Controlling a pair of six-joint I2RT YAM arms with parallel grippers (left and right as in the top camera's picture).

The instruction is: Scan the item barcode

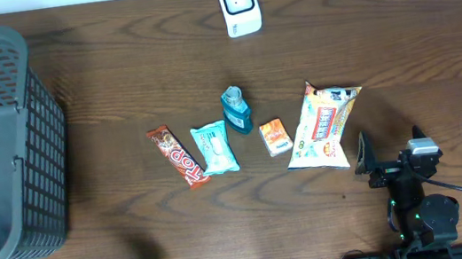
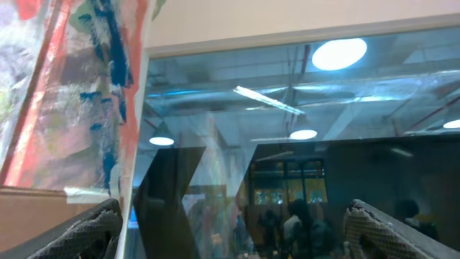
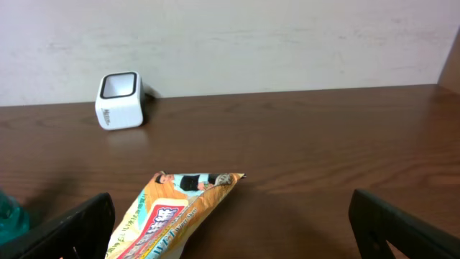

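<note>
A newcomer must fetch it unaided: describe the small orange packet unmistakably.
On the wooden table, find the row of five items at its middle. The small orange packet lies between the teal bottle and the big snack bag. It is the smallest there, squat rather than long.

Dark wooden desk (image 1: 115, 64): grey plastic mesh basket (image 1: 39, 164) at left edge. White boxy barcode scanner (image 1: 239, 5) at far edge, about mid-width. Row across desk centre, left to right: brown chocolate bar (image 1: 178, 156), teal-white snack packet (image 1: 215, 147) just beside it, teal plastic bottle (image 1: 237, 111) set slightly behind, small orange carton (image 1: 276, 136), large white-orange crisp bag (image 1: 324, 126) rightmost.
</note>
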